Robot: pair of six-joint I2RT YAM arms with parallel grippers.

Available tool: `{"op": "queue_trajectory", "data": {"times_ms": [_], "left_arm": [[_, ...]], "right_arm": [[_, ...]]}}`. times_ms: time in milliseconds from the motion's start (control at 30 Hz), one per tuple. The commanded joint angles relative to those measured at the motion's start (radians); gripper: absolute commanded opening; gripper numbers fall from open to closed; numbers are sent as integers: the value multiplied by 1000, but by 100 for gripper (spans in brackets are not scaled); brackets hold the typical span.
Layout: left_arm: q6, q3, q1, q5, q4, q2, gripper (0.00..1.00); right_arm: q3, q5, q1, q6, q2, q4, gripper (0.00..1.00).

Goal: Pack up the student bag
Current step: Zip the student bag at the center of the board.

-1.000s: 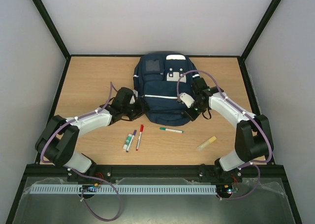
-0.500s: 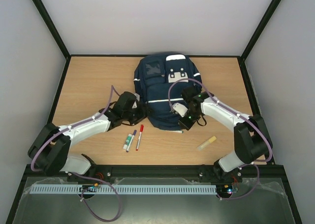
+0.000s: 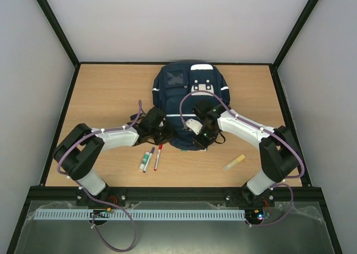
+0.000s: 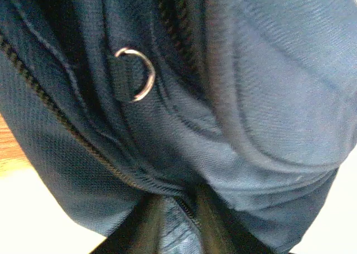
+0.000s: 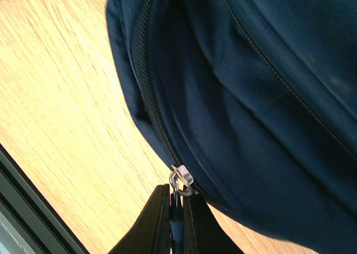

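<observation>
The navy student bag (image 3: 187, 95) lies flat at the middle of the wooden table, with its white stripe across it. My left gripper (image 3: 166, 133) is at the bag's lower left edge. In the left wrist view the left gripper (image 4: 178, 223) is pinched on a fold of the student bag (image 4: 268, 97) with a zip line between the fingers. My right gripper (image 3: 202, 138) is at the bag's lower edge. In the right wrist view the right gripper (image 5: 175, 220) is shut on the zip pull (image 5: 176, 188), just below the silver slider (image 5: 184, 176) on the student bag (image 5: 268, 97).
A purple-capped marker and a red marker (image 3: 158, 156) lie side by side in front of the bag, left of centre. A pale yellow stick (image 3: 234, 162) lies at the front right. A small metal ring (image 4: 139, 75) hangs on the bag's side. Black frame rails border the table.
My right gripper moved left along the bag's lower edge with the zip pull. My left gripper opened, slid right and closed on the bag's fabric. The green marker is now covered.
</observation>
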Motion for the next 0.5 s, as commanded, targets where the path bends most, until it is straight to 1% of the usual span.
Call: {"op": "queue_trajectory", "data": {"times_ms": [0,67,133,300,467], "left_arm": [[-26,49,-33,29,48,28,3],[-19,48,-31,-8,21,0,2],[-4,43,-25,-41,-10,-36,2],[-1,-34,15,-74,-22,-135,2],[12,-101,77,-90,-37,-223,2]], "right_arm": [[24,-22,10,20,9,-83,1],[13,2,0,5,6,-121,1],[1,15,-36,-15,-2,-160,1],[-14,63,-192,-83,-30,-217,1],[-19,119,-318,-130,-31,-219,1]]}}
